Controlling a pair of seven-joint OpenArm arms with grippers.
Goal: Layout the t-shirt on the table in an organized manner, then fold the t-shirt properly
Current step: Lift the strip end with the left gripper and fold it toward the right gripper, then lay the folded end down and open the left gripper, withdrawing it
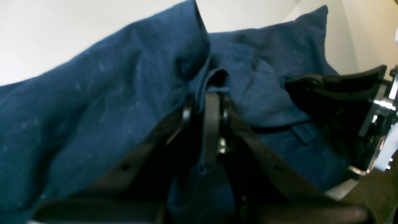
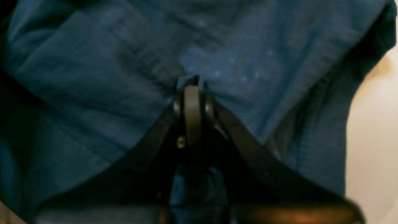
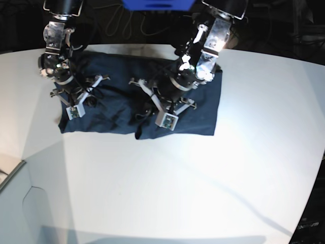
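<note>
A dark navy t-shirt (image 3: 200,109) lies spread across the far part of the white table (image 3: 167,188). The left gripper (image 1: 211,93) pinches a raised fold near the shirt's middle. The right gripper (image 2: 192,90) is clamped on fabric at the shirt's left side.

Both wrist shots are pretty blurry, and the t-shirt (image 2: 124,77) runs off the frame edges. From the base view the arms cover the cloth, so fingertips are hidden.
</note>
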